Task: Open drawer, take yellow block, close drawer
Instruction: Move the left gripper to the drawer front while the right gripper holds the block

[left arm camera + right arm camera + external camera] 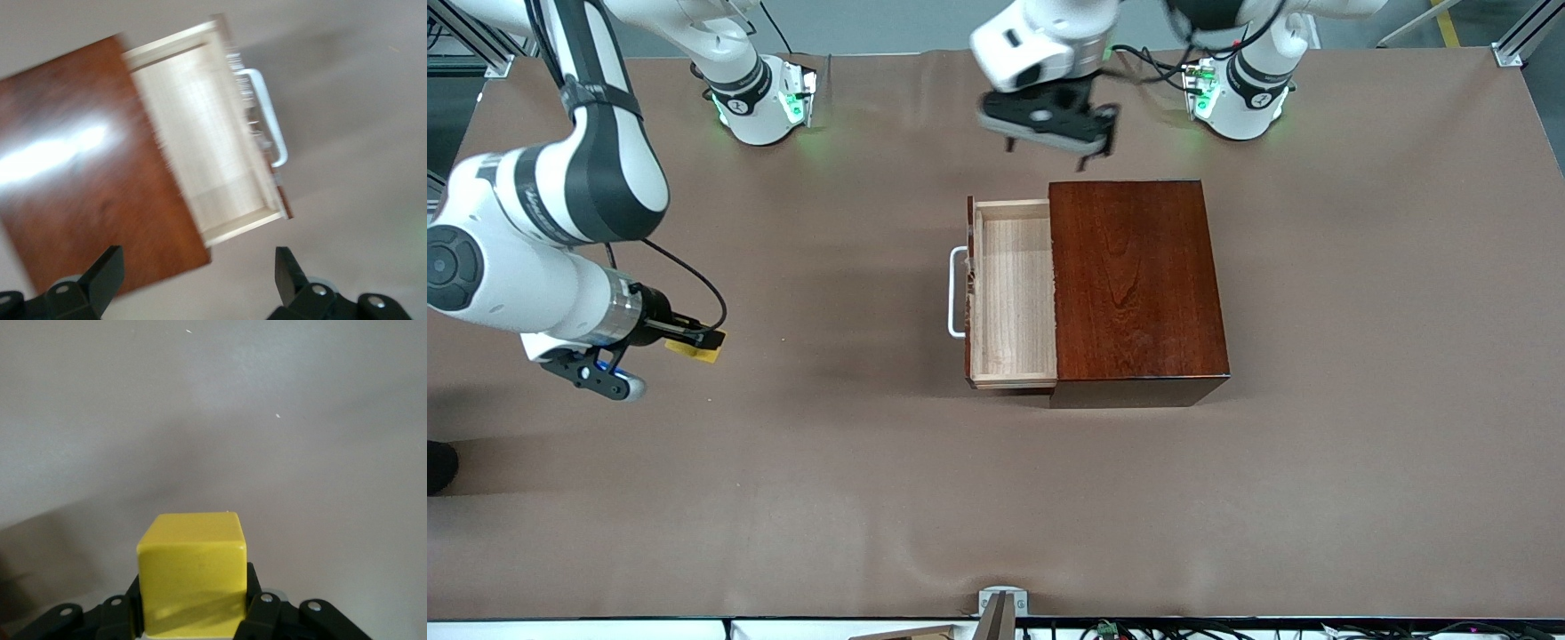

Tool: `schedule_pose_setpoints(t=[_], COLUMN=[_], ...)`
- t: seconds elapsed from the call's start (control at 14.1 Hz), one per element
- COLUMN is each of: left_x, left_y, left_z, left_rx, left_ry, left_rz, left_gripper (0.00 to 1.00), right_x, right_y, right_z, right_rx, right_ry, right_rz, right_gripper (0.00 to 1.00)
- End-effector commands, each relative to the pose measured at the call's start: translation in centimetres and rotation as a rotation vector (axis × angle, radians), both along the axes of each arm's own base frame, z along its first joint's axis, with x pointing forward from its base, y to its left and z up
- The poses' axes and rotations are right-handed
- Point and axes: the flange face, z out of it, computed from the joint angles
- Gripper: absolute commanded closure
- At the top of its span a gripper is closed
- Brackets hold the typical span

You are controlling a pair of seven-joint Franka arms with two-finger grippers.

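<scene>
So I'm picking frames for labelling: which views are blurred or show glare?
Left wrist view: motion-smeared, the drawer streaked, white glare on the box top. Right wrist view: sharp on the yellow block in the right pincer. Front view: crisp, soft shadows on the table.

My black right gripper (193, 613) holds the bright yellow block (192, 570). The drawer (1014, 293) is pale wood with fine grain, its handle (957, 293) white, the box (1134, 284) glossy reddish-brown.
</scene>
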Motion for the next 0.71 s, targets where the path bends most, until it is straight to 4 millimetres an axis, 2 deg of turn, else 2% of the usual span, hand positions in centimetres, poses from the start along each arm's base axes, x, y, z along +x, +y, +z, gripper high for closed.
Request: schedule_pose_setpoints(t=[0.0,0.14,0.35,0.5,0.64], left_x=[2.4,2.8,5.3,6.6,7.6], left_y=[-3.0,-5.6,-7.3,-7.9,-8.4], left_z=[-2.5,-3.6,-8.5,-11.6,-15.0], left_rx=[-0.086,-0.138,-0.198,-0.227,-0.229], left_ry=[-0.036,-0.050,-0.088,-0.109,-0.125], left_rz=[-0.265,-0.452,-0.757,-0.869,-0.952], left_gripper=[0.00,0.00,0.00,0.00,0.00], right_x=[0.2,-0.2,-0.3,-0.3,0.2], right_y=[-1.4,-2.8,-4.7,-7.0,-9.1], right_z=[-2.2,-5.0,-7.1,-8.0,-9.9], right_rx=[-0.022,-0.016,-0.013,-0.008,-0.007], right_ry=[-0.031,-0.074,-0.117,-0.116,-0.122], right_rz=[0.110,0.166,0.220,0.261,0.291], right_gripper=[1.00,1.00,1.00,1.00,1.00])
